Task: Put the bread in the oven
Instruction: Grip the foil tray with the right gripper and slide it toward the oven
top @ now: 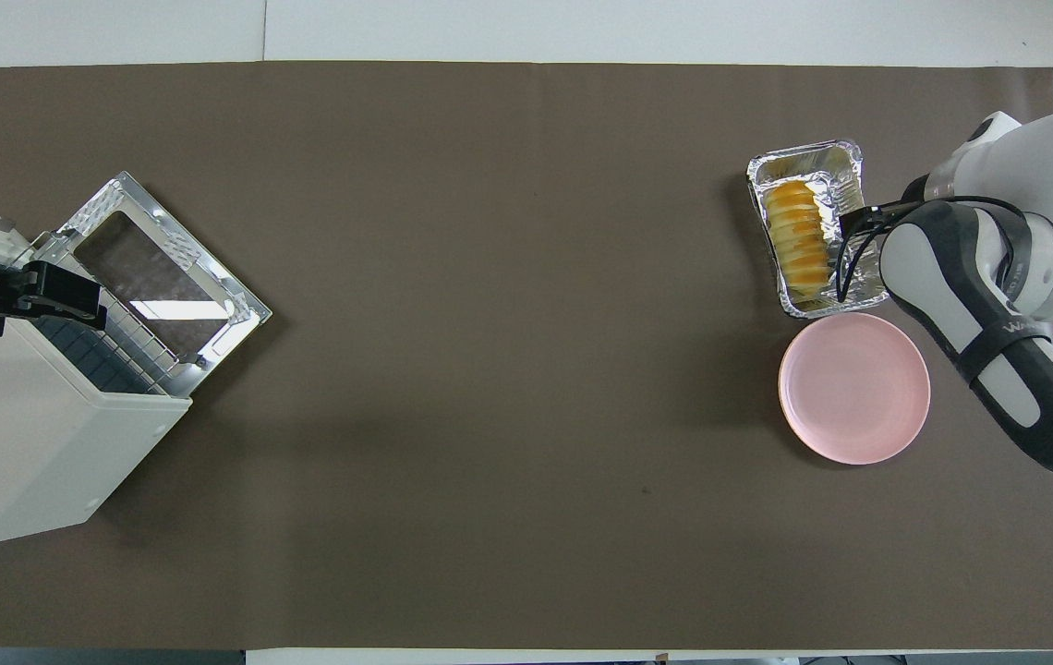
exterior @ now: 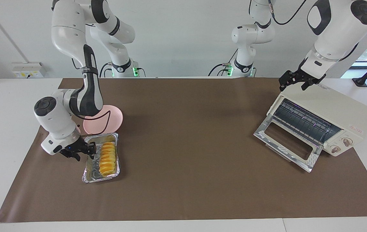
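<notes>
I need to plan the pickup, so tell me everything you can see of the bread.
The bread is a small golden yellow-orange loaf of ridged, slice-like segments. It lies lengthwise in a crinkled silver foil tray, toward the right arm's end of the table, with a pink plate nearer the robots. The right gripper is at the tray's rim, not holding the loaf.

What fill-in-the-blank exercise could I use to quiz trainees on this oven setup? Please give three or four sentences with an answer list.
1. The bread lies in a foil ____.
2. The oven door hangs ____.
3. The round pink ____ sits beside the foil tray, nearer to the robots.
4. The left gripper is over the top of the ____, while the right gripper is at the tray's rim.

Missing words: tray; open; plate; oven
</notes>
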`<state>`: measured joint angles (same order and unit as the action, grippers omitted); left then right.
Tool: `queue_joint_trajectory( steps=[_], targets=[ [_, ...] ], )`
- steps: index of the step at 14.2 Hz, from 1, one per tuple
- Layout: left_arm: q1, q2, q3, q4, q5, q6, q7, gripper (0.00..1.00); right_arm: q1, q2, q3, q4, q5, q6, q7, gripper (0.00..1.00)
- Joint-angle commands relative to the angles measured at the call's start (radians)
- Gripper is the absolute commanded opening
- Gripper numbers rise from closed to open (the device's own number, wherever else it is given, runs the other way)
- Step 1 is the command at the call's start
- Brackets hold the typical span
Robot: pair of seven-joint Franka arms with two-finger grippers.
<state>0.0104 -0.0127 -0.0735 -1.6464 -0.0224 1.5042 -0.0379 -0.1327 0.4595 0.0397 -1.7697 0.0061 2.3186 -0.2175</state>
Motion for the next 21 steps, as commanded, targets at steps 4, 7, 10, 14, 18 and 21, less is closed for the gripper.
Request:
queue_joint_trajectory(
  steps=[4, 7, 10, 14, 18, 21],
  targets=[
    [0.011, -0.016, -0.002, -0.018, -0.017, 0.016, 0.009, 1.00, 0.005, -0.013, 0.003, -0.044, 0.017, 0.022, -0.017, 0.00],
    [0.011, -0.016, -0.002, -0.019, -0.016, 0.016, 0.009, 1.00, 0.010, -0.032, 0.043, 0.042, 0.017, -0.098, 0.007, 0.00],
    [0.011, -0.016, -0.002, -0.018, -0.017, 0.016, 0.007, 1.00, 0.025, -0.041, 0.101, 0.096, 0.017, -0.148, 0.046, 0.00],
    [0.011, -0.016, -0.002, -0.019, -0.017, 0.016, 0.007, 1.00, 0.207, -0.061, 0.109, 0.128, 0.015, -0.119, 0.275, 0.00],
    [0.011, -0.016, -0.002, -0.019, -0.016, 0.016, 0.007, 1.00, 0.399, -0.053, 0.106, 0.154, 0.003, -0.125, 0.563, 0.00],
    [0.011, -0.016, -0.002, -0.019, -0.016, 0.016, 0.009, 1.00, 0.499, -0.006, 0.106, 0.170, 0.002, -0.096, 0.751, 0.00]
  ],
)
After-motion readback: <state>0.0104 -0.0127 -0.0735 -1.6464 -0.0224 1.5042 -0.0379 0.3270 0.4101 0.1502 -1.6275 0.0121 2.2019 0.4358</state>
